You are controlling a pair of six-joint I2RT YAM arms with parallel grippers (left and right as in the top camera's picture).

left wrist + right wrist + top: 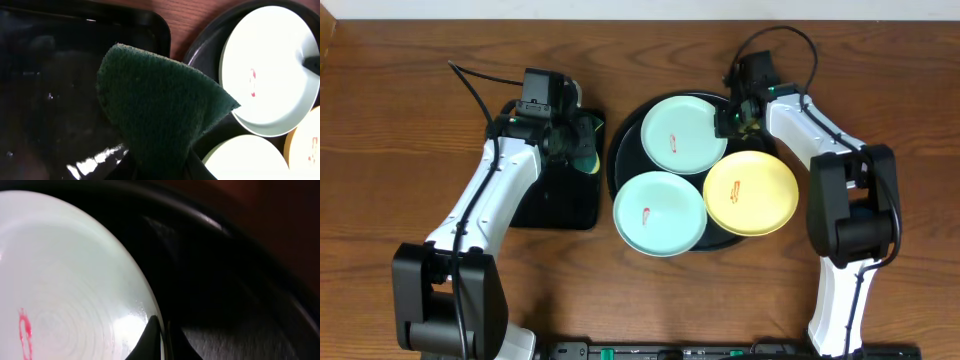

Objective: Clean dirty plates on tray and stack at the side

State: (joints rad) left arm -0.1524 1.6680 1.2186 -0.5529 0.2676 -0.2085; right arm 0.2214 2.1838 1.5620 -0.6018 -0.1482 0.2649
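Three plates lie on the round tray, each with a red smear at its centre. The first mint plate lies directly beside the right gripper. The fingertips of that gripper sit at the plate's rim. In the right wrist view the tips are nearly together, with a thin slit between them. Whether they pinch the rim cannot be determined.

The yellow plate lies near the right gripper, on the side toward its arm's base. The second mint plate lies farther from the right gripper, past the first.

The left gripper is clamped on a green sponge and hangs above the rectangular tray. The round tray lies just beside this gripper, with a strip of wooden table between the two trays.

In the left wrist view the sponge covers the fingers and part of the round tray's rim, and the frame edge cuts off the second mint plate and the yellow plate. In the right wrist view only part of the first mint plate shows, and the tray floor is dark with little detail.
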